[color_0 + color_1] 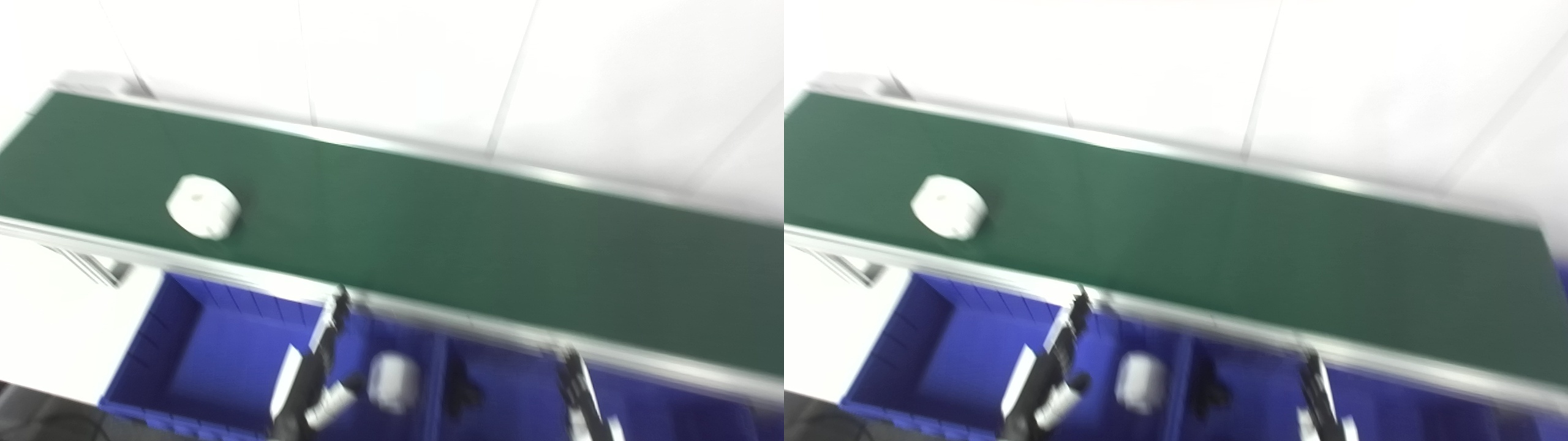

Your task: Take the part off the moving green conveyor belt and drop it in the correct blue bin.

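Note:
A white round part [203, 206] lies on the green conveyor belt [429, 226] toward its left end. My left hand [312, 380] hangs over the left blue bin [202, 361] below the belt, fingers apart, holding nothing. A second white part [394, 381] sits just right of that hand inside the bin, apart from the fingers. My right hand [582, 398] is low over the right blue bin [661, 404], only partly in view and blurred. The picture is motion-blurred.
A dark part [462, 386] lies in the middle bin section, right of a blue divider wall [436, 392]. The belt's metal front rail [490, 327] runs just above the bins. A white wall stands behind the belt.

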You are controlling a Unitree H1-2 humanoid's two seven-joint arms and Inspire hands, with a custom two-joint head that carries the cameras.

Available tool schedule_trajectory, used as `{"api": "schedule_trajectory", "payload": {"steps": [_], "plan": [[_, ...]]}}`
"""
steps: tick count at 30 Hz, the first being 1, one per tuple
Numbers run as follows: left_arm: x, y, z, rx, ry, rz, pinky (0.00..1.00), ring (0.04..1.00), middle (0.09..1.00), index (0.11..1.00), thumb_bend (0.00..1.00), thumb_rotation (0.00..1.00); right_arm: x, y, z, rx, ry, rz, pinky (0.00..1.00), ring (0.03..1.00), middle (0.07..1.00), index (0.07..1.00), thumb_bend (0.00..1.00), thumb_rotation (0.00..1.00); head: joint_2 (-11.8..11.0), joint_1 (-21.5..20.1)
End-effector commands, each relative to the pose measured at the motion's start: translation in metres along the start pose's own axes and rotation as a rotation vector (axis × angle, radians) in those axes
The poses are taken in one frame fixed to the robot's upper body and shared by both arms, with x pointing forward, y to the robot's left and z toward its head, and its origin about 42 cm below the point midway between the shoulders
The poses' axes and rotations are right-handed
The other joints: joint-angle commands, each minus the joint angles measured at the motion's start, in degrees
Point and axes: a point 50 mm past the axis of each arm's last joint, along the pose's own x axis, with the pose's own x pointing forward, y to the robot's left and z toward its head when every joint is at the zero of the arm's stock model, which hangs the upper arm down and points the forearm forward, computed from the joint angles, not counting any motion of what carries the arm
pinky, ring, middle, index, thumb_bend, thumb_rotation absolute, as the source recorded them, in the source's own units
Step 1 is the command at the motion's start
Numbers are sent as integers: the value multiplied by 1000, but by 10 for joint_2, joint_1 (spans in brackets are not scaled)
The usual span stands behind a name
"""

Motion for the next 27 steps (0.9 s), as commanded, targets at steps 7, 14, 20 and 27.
{"api": "schedule_trajectory", "payload": {"steps": [7, 14, 20, 27], "plan": [[8, -9, 7, 6, -67, 19, 1000, 1000, 1000, 1000, 787, 821, 7, -6, 4, 9, -65, 0, 1000, 998, 1000, 1000, 691, 1000, -7, 29], [10, -14, 8, 35, -76, 26, 1000, 1000, 1000, 1000, 763, 809, 7, -13, 3, 14, -62, 6, 1000, 1000, 1000, 1000, 682, 1000, -3, 45], [16, -3, 20, 229, -173, -50, 871, 966, 981, 1000, 820, 676, 9, -13, 2, 12, -60, 10, 1000, 997, 1000, 1000, 679, 1000, -3, 47], [52, 49, 84, 611, -420, -136, 857, 898, 916, 920, 975, 518, 12, -9, 0, 14, -55, 18, 1000, 993, 1000, 1000, 654, 1000, -6, 41]]}}
